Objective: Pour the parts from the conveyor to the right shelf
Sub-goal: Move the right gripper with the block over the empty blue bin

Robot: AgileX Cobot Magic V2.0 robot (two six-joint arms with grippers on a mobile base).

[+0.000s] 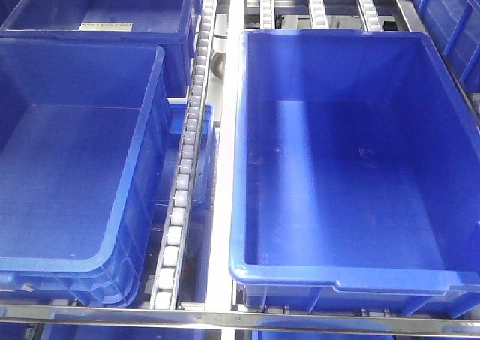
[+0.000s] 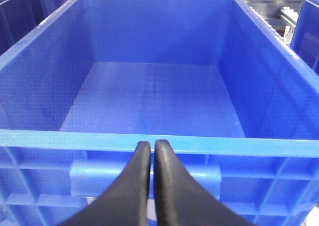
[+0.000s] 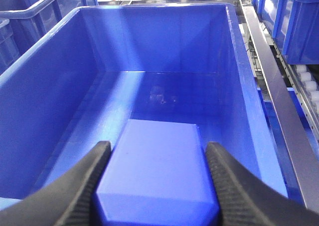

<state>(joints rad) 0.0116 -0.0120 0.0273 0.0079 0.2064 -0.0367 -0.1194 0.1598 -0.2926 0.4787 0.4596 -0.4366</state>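
Release step in hand. Right gripper (image 3: 157, 153) clamps the blue part (image 3: 158, 171) above the shelf crate (image 3: 239, 76), open floor at twelve o'clock. Left gripper (image 2: 151, 151) closed, empty. Next: open jaws.

We see right shelf (image 1: 225, 130): steel frame, white roller tracks (image 1: 187, 160) running 12 to 6 o'clock. Front rail (image 1: 225, 314) crosses at 6 o'clock. Large blue crate (image 1: 352, 167) sits directly on it at 3 o'clock. Second crate (image 1: 67, 175) sits at 9 o'clock, third crate (image 1: 105, 25) at 11 o'clock. More rollers (image 1: 319, 10) show at 12 o'clock.
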